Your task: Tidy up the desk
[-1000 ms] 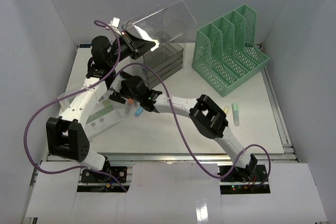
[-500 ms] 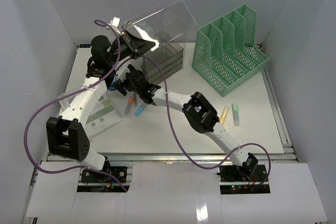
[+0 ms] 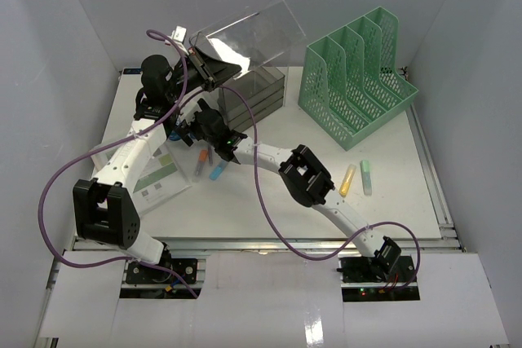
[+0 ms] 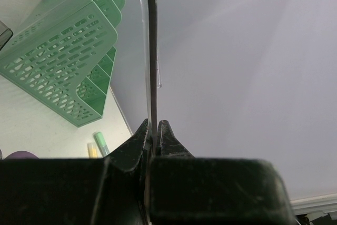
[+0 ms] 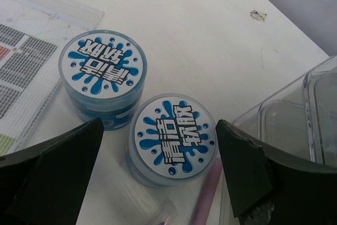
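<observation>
Left pincer is pinching clear lid upward, probably for access into box. Right pincer is gaping wide, hovering over nearer blue tub on desk.

1. I count one white desk.
2. Two robot arms stand at it, a left arm and a right arm.
3. One green rack.
4. One smoky drawer box and one clear lid.
5. Two round blue tubs.
6. Five pens that I can see from above: an orange pen, a purple pen, a blue pen, a yellow pen and a green pen.
7. One printed paper sheet.
</observation>
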You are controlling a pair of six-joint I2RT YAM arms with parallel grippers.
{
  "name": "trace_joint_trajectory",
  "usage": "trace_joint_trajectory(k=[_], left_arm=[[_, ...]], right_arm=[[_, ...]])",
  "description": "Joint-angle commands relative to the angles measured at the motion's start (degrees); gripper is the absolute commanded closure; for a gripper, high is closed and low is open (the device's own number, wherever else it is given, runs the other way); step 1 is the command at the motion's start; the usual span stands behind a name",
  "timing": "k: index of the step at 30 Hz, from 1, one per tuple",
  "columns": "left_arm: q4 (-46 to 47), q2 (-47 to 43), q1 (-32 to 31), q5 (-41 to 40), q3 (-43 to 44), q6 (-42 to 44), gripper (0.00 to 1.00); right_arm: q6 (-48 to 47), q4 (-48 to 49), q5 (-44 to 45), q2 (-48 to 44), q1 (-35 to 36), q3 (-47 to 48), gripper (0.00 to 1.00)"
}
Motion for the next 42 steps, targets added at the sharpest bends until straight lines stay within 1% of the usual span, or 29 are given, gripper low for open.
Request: trace_joint_trajectory(k=[1,8,16,20,24,31,37,42], left_arm=[[1.72,-0.19,0.12,2.01,0.51,-0.78,1.0],[1.94,0.46,0.12,2.24,1.39,-0.86,1.0],[2.02,0.39,0.12,2.24,1.27,-0.95,1.0],[2.08,0.3,0.12,2.18,1.48,-1.22,1.0],[1.42,-0.09,0.17,2.02,1.83,-1.0,1.0],[0.97,-0.23,0.12,2.15,2.05,-0.95,1.0],[0.83,-0.14,0.12,2.33,2.29,-0.95,1.0],[1.21,0.04,0.12,2.33,1.76,-0.95,1.0]], right_arm=[[2.38,3.07,2.79,1.91,-1.62,2.67,0.09],[1.69,2.6,6.98,1.3,-1.54,1.56,0.13],[-2.75,9.9,10.11,-4.42,-0.42,-9.09,0.1],[-1.8,8.0,9.7,-4.05,-0.04,-7.55,0.09],[-0.48,7.28,7.62,-3.39,-0.13,-6.29,0.15],[1.79,8.96,3.86,-2.62,-0.72,-4.4,0.15],[2.82,10.04,0.88,-2.54,-1.6,-4.34,0.27],[3.03,10.33,-1.07,-3.15,-2.15,-4.83,0.46]])
